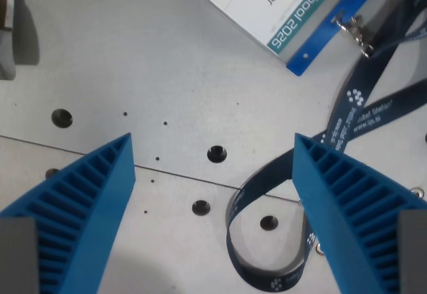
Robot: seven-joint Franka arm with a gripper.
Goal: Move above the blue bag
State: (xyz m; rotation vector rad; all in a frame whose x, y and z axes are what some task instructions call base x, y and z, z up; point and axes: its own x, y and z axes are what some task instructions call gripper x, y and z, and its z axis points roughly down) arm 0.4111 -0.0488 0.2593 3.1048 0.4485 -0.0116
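Wrist view, looking straight down at a pale grey metal counter (pixel 193 61) w/ round bolt holes and a thin seam line running across it. The claw (pixel 213 149) is released: two blue ribbed fingers (pixel 87 201), spread wide apart, rise from the bottom corners, nothing between them but counter, holes and a loop of lanyard.

Landmark: a name badge (pixel 293 11), white card w/ teal strip and blue edge, lying flat near the top of the picture, right of centre, partly cut off by the top edge. Printed text on it reads partly "School 2026". A small metal clip (pixel 353 31) sits just right of the badge, touching it. From the clip a dark navy lanyard (pixel 267 181) w/ white print runs down and away from the badge, passes under the finger on the wrist view's right, and curls into a loop below the badge, between the two fingers. One bolt hole shows inside the loop.

Far from the badge, at the top corner on the wrist view's left, a grey object (pixel 8 34), mostly cut off; can't tell what it is.

Blue bag: not visible in this view.
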